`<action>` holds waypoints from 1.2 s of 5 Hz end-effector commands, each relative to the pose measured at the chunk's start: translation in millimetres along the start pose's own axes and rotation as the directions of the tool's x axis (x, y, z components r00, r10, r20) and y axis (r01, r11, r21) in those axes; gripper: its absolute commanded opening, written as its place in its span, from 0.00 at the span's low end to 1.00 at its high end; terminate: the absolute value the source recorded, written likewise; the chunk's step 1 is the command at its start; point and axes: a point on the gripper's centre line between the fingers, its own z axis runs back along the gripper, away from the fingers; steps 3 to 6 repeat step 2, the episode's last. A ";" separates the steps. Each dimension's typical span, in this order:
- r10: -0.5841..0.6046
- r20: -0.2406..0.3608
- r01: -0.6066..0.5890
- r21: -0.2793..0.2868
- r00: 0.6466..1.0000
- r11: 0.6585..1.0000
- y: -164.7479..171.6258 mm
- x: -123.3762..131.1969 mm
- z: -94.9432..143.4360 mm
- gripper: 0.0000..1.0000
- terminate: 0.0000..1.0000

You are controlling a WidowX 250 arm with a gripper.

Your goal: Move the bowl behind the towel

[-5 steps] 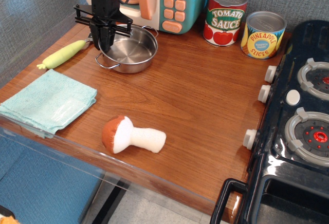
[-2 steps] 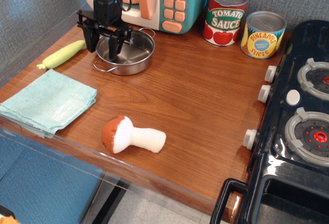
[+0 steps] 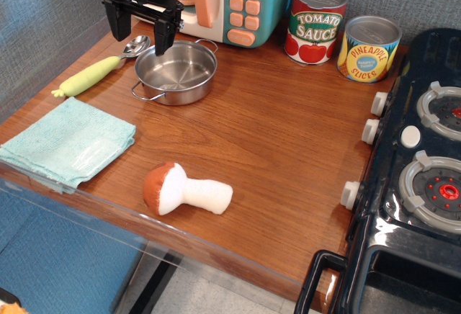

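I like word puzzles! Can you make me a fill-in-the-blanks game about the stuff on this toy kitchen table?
1. The gripper hangs open above the table and holds ____.
2. The shiny bowl stands on the wood with ____ inside it.
3. The towel lies at the table's front ____ corner in this view.
4. The can beside the pineapple can reads tomato ____.

Missing words: nothing; nothing; left; sauce

Your gripper (image 3: 139,27) cut off above its black frame by the top edge, toy microwave (image 3: 230,1) partly hidden behind it and cropped on top, stove (image 3: 418,177) running off the right edge, towel (image 3: 65,141) corner blurred behind the clear front panel.
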 end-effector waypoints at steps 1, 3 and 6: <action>0.011 0.070 -0.013 0.026 0.997 1.000 9.8 0.3 37.1 1.00 0.00; 0.011 0.070 -0.013 0.026 0.997 1.000 9.8 0.3 37.1 1.00 1.00; 0.011 0.070 -0.013 0.026 0.997 1.000 9.8 0.3 37.1 1.00 1.00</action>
